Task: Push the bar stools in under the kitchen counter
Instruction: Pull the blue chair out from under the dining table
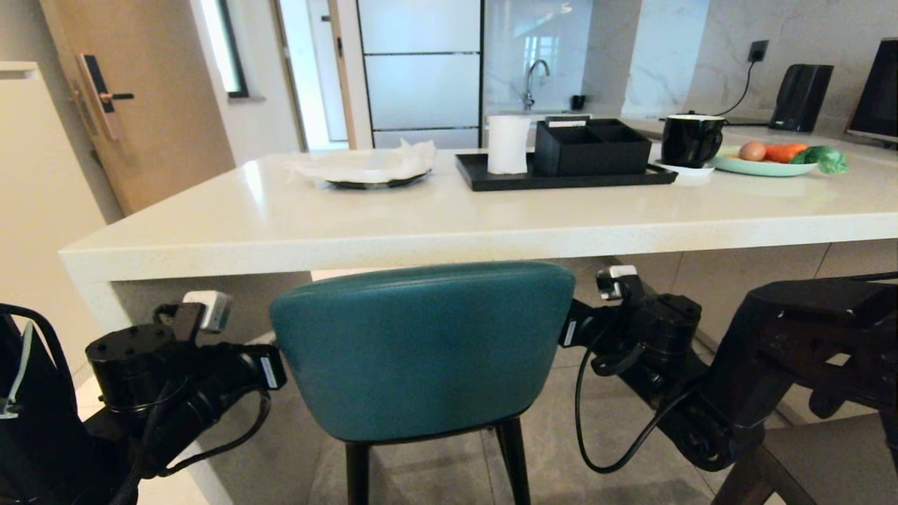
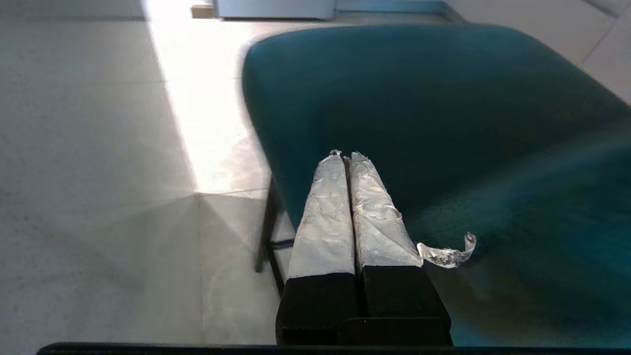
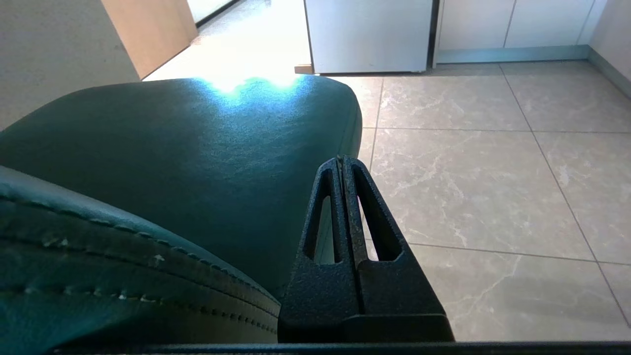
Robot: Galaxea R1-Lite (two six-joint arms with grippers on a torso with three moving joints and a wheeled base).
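Teal stool (image 1: pixel 421 347) at counter (image 1: pixel 449 224), closed left hand (image 2: pixel 344 157) and right hand (image 3: pixel 341 160) flanking.

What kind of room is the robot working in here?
Most likely a home kitchen with a bar-style counter. A faucet stands at the back wall, a plate of vegetables and a black mug sit on the kitchen counter, and a teal bar stool stands before it.
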